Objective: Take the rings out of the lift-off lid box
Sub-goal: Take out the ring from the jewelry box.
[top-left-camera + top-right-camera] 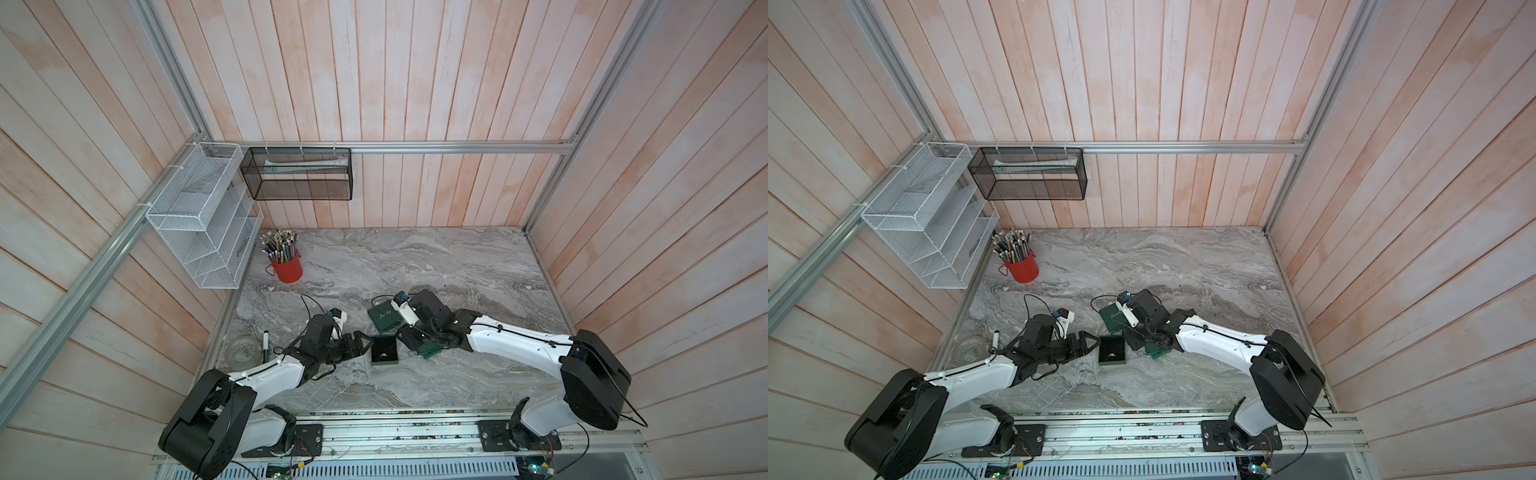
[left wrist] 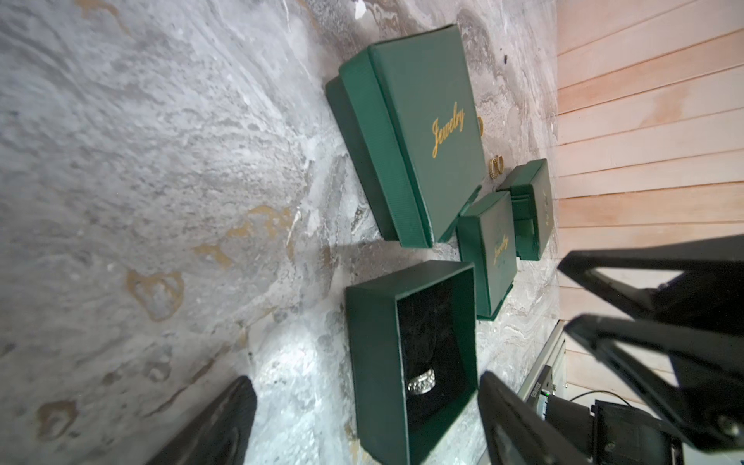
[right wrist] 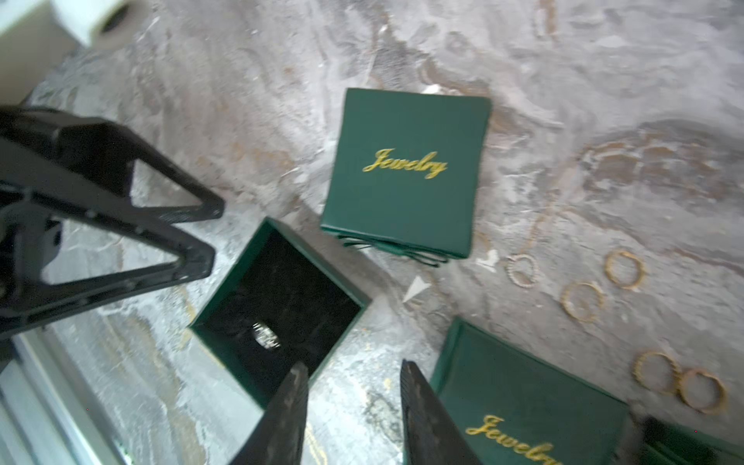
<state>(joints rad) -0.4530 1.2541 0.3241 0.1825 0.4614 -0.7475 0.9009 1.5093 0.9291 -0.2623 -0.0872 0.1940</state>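
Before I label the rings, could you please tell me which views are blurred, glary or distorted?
Right wrist view: motion blur smears the ring in the open box and the gold rings on the table. Left wrist view: crisp lettering on the large green box, bright glare on the table. In both top views: wide-angle bending of the wall planks; the ring is tiny.

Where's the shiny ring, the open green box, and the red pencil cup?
shiny ring (image 3: 265, 336), right wrist view, on its sparkly band.
open green box (image 2: 374, 362), left wrist view, on its outer side wall.
red pencil cup (image 1: 289, 269), in a top view, on its red side.
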